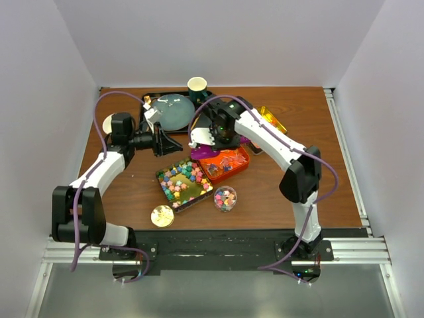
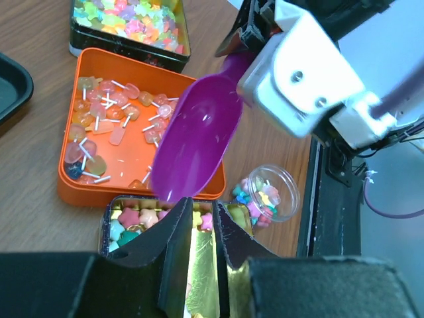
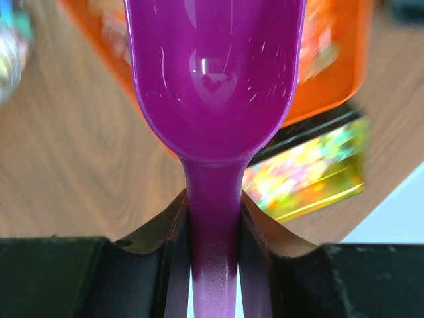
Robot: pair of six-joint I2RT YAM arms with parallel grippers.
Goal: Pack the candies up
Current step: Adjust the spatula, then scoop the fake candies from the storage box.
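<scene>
Star-shaped multicoloured candies fill a gold tin (image 1: 184, 184), which also shows in the left wrist view (image 2: 130, 222). An orange tray (image 1: 244, 167) holds translucent stick candies (image 2: 106, 119). A small clear cup (image 1: 225, 198) holds mixed candies (image 2: 265, 193). My right gripper (image 1: 212, 141) is shut on the handle of the purple scoop (image 3: 215, 73). It holds the empty scoop (image 2: 199, 142) above the far end of the orange tray. My left gripper (image 2: 202, 202) hovers over the gold tin with its jaws nearly together and nothing between them.
A round gold lid (image 1: 161, 215) lies near the front edge. A second tin of bright candies (image 2: 126, 23) sits beyond the orange tray. A black tray with a blue-grey plate (image 1: 169, 109) and a green cup (image 1: 197, 85) stand at the back.
</scene>
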